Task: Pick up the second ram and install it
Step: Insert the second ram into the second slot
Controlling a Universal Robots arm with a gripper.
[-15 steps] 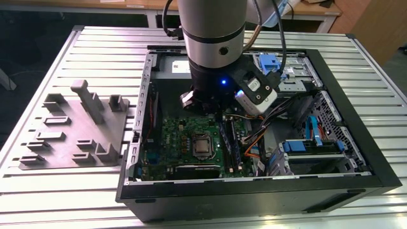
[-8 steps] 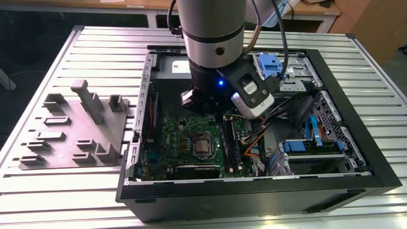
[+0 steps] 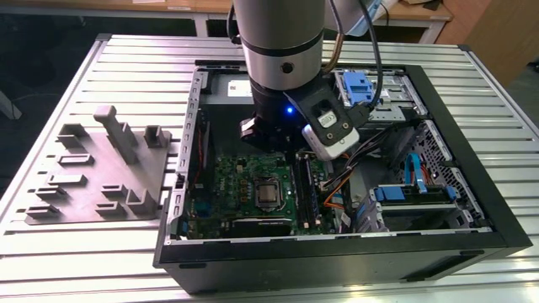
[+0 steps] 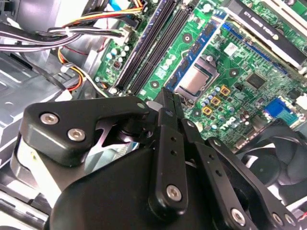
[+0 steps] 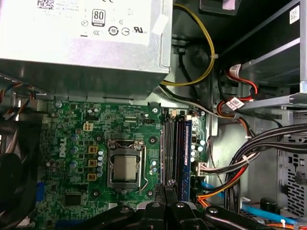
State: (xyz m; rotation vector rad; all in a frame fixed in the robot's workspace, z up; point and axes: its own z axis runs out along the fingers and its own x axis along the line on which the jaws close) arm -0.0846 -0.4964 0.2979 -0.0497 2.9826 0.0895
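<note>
My gripper [image 4: 169, 101] hangs inside the open computer case, just above the motherboard [image 5: 72, 143]. Its black fingertips [image 5: 168, 194] are pressed together, and I see a ram stick between them. They sit at the near end of the long memory slots [image 5: 176, 151], which also run dark and parallel in the second wrist view [image 4: 153, 48]. One slot edge shows blue [image 5: 187, 148]. I cannot tell whether a ram stick is seated there. In the exterior view the arm's wrist [image 3: 282, 120] covers the slots' far end [image 3: 305, 189].
The processor socket [image 5: 125, 167] lies beside the slots. The power supply [image 5: 81, 33] overhangs the board. Cable bundles [image 5: 249, 158] and drive bays [image 3: 421, 189] crowd the case's other side. A grey parts fixture [image 3: 101, 170] rests on the slatted table at the exterior view's left.
</note>
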